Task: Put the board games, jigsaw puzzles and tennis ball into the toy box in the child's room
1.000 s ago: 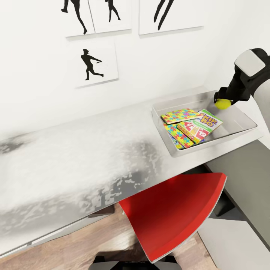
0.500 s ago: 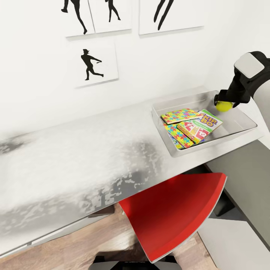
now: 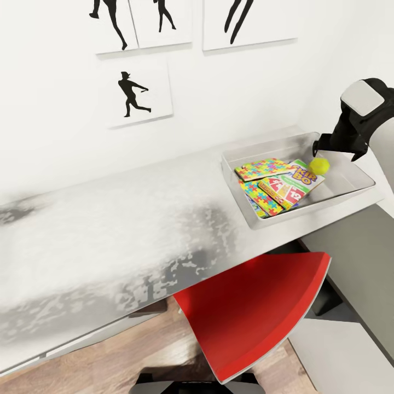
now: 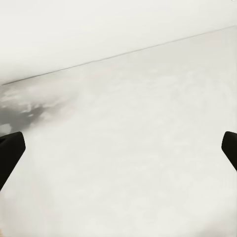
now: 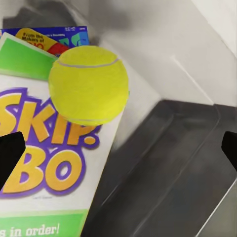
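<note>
tennis ball over skip-bo box, right tool spread.

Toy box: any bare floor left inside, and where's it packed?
Toy box: bare floor at the right end, between the Skip-Bo box and the right wall; the tennis ball is at that edge. The left half is crowded with the jigsaw puzzles and game boxes. The table left of it is bare.
</note>
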Available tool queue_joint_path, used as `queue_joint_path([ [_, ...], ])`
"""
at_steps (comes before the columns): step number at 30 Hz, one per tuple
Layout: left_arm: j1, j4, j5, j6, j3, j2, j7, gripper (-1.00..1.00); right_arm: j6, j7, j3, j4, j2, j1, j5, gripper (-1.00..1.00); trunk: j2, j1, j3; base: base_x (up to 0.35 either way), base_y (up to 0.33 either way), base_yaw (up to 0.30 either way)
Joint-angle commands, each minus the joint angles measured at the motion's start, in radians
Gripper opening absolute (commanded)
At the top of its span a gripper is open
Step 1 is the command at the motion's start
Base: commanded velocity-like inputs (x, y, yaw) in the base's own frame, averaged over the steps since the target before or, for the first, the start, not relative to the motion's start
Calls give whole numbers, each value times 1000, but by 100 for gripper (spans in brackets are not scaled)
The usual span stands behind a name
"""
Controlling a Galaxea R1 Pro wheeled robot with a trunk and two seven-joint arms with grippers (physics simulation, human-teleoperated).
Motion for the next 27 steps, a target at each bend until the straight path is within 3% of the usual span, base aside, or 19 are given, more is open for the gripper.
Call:
queue_joint_path([
  [1,-2,1,0,5,-1,0,-3,100,5,-7,5,-2,-1,0,-11,100,-1,0,-1,0,0,0],
  [20,-2,1,0,5,-2,0,-3,100,5,-7,4,-2,-1,-2,-11,100,-1,0,-1,0,0,0],
  [24,-2,1,0,5,-2,0,-3,100,5,-1,-17,-1,-8,-10,-19,100,-1,0,-1,0,0,0],
  [27,-2,1,0,5,0,1,-3,100,5,32,-80,0,-29,-26,-22,100,-1,0,-1,0,0,0],
])
